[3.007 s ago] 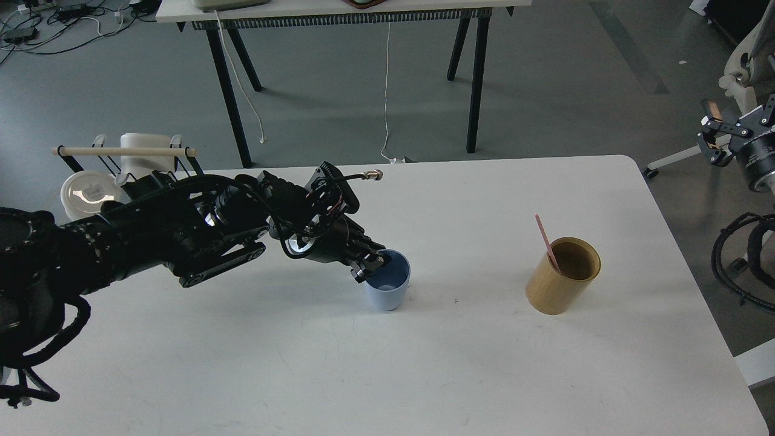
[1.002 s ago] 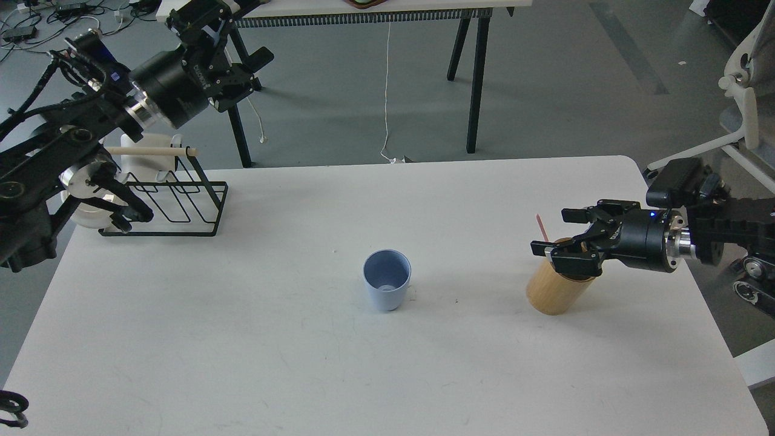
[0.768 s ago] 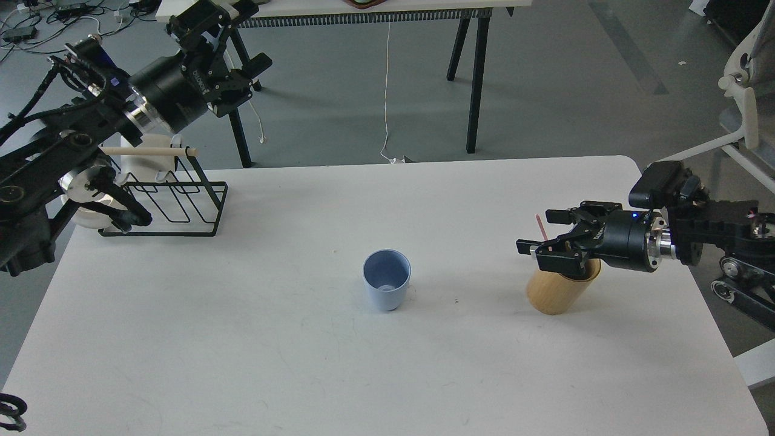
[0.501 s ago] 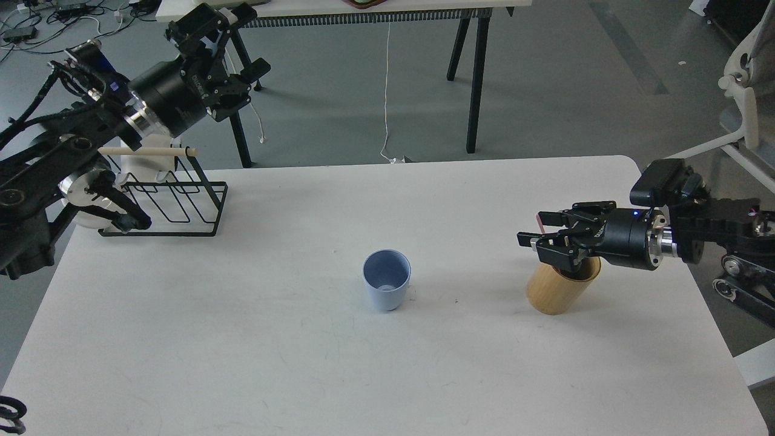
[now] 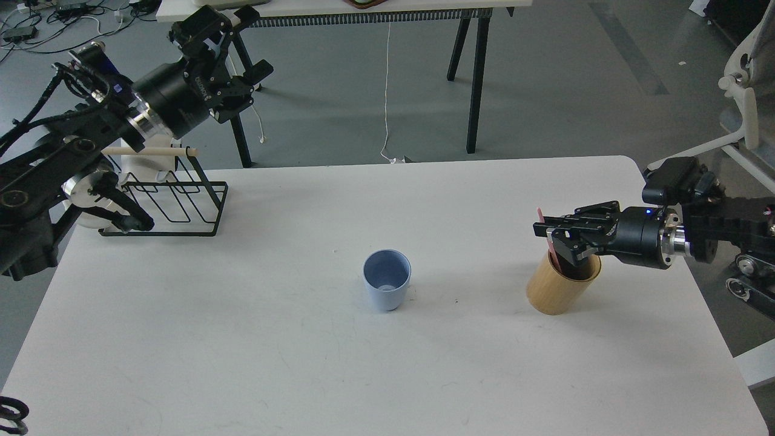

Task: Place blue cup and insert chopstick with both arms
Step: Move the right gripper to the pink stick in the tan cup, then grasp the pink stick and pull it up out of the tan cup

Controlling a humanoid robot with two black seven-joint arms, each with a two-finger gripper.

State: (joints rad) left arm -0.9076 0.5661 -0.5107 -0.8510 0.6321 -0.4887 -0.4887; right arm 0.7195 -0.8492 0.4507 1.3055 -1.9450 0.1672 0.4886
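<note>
The blue cup (image 5: 386,284) stands upright and empty in the middle of the white table (image 5: 303,363), with nothing touching it. The pink chopstick (image 5: 540,215) stands tilted in the tan wooden holder (image 5: 556,290) at the right. My right gripper (image 5: 552,237) comes in from the right, just above the holder's rim. Its fingers are drawn together around the stick's upper part. My left gripper (image 5: 239,43) is raised at the far left, behind the table's back edge. It is open and empty, far from the cup.
A black wire rack (image 5: 181,209) with a pale wooden rod (image 5: 160,152) stands at the table's back left, with white dishes (image 5: 91,209) beside it. A second table's black legs (image 5: 475,79) stand behind. A white chair (image 5: 742,91) is at the far right.
My left gripper let go of the blue cup and rose to the back left. My right arm came in over the holder and its fingers closed on the pink stick.
</note>
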